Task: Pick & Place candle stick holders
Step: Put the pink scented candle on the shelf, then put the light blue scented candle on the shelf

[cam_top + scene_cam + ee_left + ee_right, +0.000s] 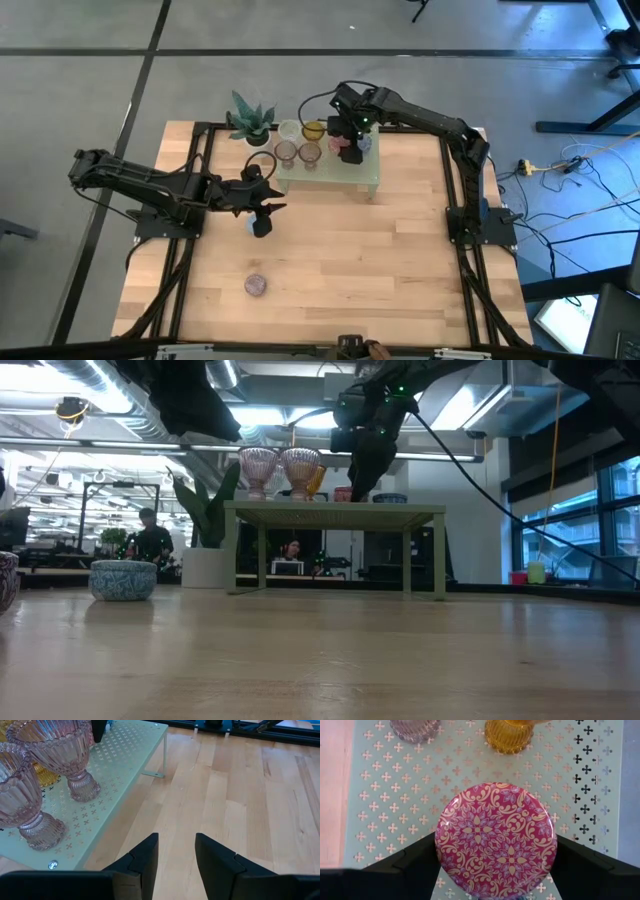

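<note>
This looks like a robotics lab set up in an open-plan office. A wooden table (pixel 330 250) stands on a grey floor (pixel 80 100), with loose cables (pixel 570 170) trailing beside it. Beyond the table, exposed ceiling ducts (pixel 60 390) and strip lights run over desks where a person (pixel 150 540) sits, probably at a monitor. Tall windows (pixel 610 510) line one side.

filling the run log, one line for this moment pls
left pincer: open, empty, over table | right pincer: astride pink patterned holder on green stand
</note>
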Controlling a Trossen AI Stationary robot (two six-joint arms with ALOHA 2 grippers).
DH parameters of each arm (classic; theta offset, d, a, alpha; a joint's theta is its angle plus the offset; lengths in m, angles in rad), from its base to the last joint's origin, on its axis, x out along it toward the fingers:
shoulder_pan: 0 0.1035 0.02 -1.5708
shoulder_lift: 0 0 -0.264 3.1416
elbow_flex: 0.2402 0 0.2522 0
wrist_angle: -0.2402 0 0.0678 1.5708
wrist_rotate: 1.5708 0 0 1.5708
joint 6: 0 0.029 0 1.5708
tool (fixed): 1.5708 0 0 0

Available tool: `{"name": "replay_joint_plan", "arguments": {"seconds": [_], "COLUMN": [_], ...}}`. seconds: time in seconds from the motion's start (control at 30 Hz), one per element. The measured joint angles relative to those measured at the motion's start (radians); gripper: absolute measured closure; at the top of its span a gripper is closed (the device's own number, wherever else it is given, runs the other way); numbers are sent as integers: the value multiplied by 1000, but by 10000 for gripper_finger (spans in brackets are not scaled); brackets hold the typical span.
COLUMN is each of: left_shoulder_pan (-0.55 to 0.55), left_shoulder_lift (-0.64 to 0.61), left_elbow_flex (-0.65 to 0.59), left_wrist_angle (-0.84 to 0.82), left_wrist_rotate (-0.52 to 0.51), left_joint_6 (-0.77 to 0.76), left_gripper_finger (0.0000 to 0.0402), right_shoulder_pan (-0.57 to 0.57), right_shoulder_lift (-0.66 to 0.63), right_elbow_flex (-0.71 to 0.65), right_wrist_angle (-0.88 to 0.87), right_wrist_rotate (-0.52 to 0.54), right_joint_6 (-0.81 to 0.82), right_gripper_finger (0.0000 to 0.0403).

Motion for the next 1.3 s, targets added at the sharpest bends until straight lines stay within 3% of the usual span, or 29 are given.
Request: {"name": "replay_joint_plan", "arguments": {"seconds": [0.17,0.43,0.83,1.2,1.3], "left_shoulder_pan": [0,0,0,0,0], "left_shoulder_lift": [0,0,0,0,0], "left_elbow_flex": [0,0,0,0,0], "left_wrist_angle": [0,0,0,0,0], "left_wrist_rotate": [0,0,0,0,0], "left_joint_6": [0,0,0,0,0], "left_gripper_finger": [276,276,276,276,276], "right_shoulder_pan": [0,-1,-1,1,15], "right_shoulder_lift": [0,-1,-2,-2,-2], "right_elbow_flex": [0,0,35,276,340], "right_wrist_angle": [0,0,-30,-319,-427], "right_wrist_rotate": [0,-3,35,23,-29], "right_joint_6": [14,44,5,126,214], "right_gripper_finger": [80,42,39,38,38]}}
